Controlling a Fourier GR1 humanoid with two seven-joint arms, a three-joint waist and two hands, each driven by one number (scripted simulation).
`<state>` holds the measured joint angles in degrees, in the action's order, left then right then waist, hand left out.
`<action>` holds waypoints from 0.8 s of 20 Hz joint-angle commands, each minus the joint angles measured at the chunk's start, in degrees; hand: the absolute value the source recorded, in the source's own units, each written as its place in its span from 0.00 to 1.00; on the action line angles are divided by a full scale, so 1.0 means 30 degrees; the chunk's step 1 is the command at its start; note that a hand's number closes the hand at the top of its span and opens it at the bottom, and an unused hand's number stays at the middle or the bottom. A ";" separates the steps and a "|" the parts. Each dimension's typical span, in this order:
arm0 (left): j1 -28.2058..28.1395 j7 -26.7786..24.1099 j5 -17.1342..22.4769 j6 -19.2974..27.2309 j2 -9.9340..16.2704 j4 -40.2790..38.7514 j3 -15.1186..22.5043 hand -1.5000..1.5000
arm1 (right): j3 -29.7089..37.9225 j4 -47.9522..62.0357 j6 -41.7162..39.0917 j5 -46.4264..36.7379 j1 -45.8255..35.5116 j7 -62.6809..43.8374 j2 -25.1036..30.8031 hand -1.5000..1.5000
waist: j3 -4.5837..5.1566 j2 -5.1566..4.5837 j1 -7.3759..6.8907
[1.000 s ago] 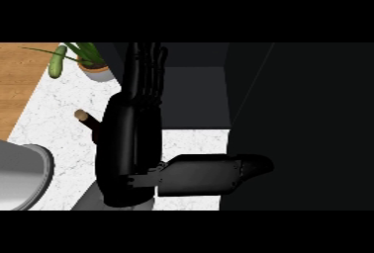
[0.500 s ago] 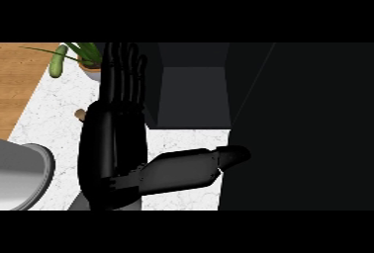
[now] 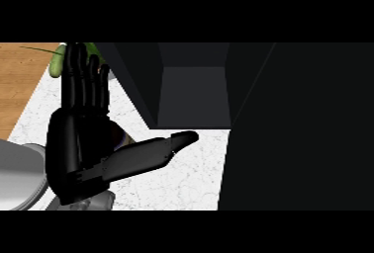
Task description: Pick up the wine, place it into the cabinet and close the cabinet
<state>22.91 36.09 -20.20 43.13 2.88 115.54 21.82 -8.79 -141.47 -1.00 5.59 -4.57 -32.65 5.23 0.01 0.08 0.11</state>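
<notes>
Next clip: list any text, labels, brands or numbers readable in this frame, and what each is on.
None readable.
The dark cabinet shows no lettering.
The robot hand, the marbled counter and the plant carry no markings.
The wine bottle is not visible, so no label can be read.

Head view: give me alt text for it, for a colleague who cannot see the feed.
A black robot hand fills the left of the view, fingers straight and pointing up, thumb stretched right over the white speckled counter. Behind it stands a dark open cabinet; a green plant peeks out at top left. No wine bottle can be made out.
</notes>
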 commanded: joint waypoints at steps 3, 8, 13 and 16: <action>-0.3670 -0.2943 0.1536 -0.0367 0.1209 0.0652 -0.1247 0.00 | 0.0509 -0.2579 0.0367 0.1223 0.0019 -0.1675 -0.0004 0.00 | 0.0021 -0.0010 0.0023; -0.4562 -0.2310 0.2614 -0.1485 0.1726 0.1793 -0.3007 0.00 | 0.0773 -0.2368 0.0506 0.0854 -0.1186 -0.2746 0.0257 0.00 | 0.0008 0.0015 -0.0074; -0.6039 -0.6194 0.4904 -0.2101 0.1347 -0.0738 -0.4290 0.00 | -0.1124 -0.2078 -0.0010 -0.0572 0.0469 -0.1066 -0.0627 0.00 | 0.0018 -0.0007 -0.0012; -0.5598 -0.6438 0.5488 -0.2628 0.0725 -0.2120 -0.4543 0.00 | 0.0345 -0.1725 -0.0593 0.0901 0.0560 -0.0628 -0.0199 0.00 | 0.0002 -0.0023 0.0027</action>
<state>7.09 19.91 -7.09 37.04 5.89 112.58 10.47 -8.41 -141.98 -2.53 5.05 -3.83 -32.84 4.65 0.02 0.04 0.17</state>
